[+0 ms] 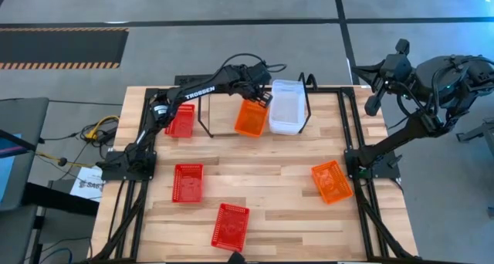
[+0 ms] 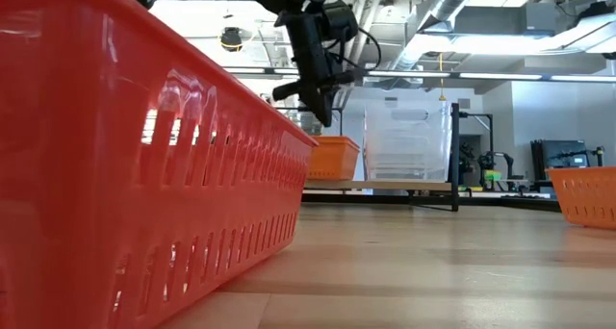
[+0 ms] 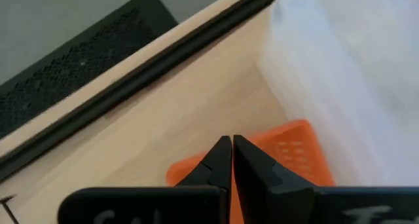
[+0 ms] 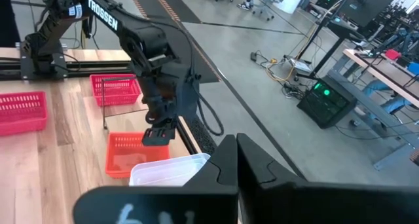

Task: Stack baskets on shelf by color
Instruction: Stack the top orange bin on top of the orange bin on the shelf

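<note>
The shelf [image 1: 205, 119] is a thin black rod rack at the table's far side. An orange basket [image 1: 251, 118] rests in it, and a clear basket [image 1: 287, 106] sits right beside that one. The orange basket [image 2: 333, 158] and the clear basket [image 2: 405, 140] show the same way in the low view. My left gripper [image 1: 263, 99] hovers shut just above the orange basket's far end [image 3: 288, 145] and touches nothing [image 2: 318, 106]. My right gripper [image 4: 236, 149] is shut, raised beyond the table's far right corner [image 1: 374, 102].
A red basket [image 1: 181, 121] lies just left of the shelf. Two more red baskets [image 1: 188, 182] [image 1: 231, 226] lie toward the near edge; the nearest fills the left of the low view [image 2: 144, 175]. A second orange basket [image 1: 332, 181] lies near the right edge. Bare wood lies mid-table.
</note>
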Robot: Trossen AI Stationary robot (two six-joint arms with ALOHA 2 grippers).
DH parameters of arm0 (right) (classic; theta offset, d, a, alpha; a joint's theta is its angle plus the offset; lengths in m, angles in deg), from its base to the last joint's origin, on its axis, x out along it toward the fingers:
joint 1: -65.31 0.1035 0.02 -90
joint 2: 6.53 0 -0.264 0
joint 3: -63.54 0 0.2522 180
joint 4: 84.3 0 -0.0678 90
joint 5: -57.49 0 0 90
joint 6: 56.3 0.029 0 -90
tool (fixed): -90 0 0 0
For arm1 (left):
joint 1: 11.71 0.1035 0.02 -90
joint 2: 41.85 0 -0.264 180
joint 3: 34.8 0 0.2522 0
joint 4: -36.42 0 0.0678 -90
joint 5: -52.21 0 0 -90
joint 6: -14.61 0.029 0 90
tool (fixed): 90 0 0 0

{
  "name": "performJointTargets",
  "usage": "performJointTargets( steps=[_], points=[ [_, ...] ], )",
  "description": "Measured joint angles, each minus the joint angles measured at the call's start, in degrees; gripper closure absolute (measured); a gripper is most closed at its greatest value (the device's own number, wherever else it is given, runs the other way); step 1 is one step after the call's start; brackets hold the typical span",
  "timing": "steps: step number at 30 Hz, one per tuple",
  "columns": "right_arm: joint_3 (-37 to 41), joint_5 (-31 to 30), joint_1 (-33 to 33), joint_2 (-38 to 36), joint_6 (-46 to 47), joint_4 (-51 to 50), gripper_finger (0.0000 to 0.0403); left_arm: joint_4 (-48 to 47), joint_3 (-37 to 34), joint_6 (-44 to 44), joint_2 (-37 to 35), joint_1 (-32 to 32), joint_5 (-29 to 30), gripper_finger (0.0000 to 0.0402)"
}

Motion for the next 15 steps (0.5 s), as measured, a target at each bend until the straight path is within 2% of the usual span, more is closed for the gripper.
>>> performJointTargets(
  steps=[4,7,9,15],
  points=[
    [0.0,0.0,0.0,0.0,0.0,0.0,0.0395,-3.8,1.4,7.0,-0.2,-1.5,-3.7,0.0401],
    [0.0,0.0,0.0,0.0,-0.1,0.0,0.0395,-7.5,1.0,18.9,-0.2,-2.8,-12.2,0.0401],
    [0.0,0.0,0.0,0.0,-0.2,0.0,0.0395,-7.3,0.1,25.0,-0.2,-3.7,-15.0,0.0401],
    [0.0,0.0,0.0,0.0,-0.2,0.0,0.0394,-7.2,-0.3,28.3,-0.2,-3.4,-10.5,0.0401]
  ],
)
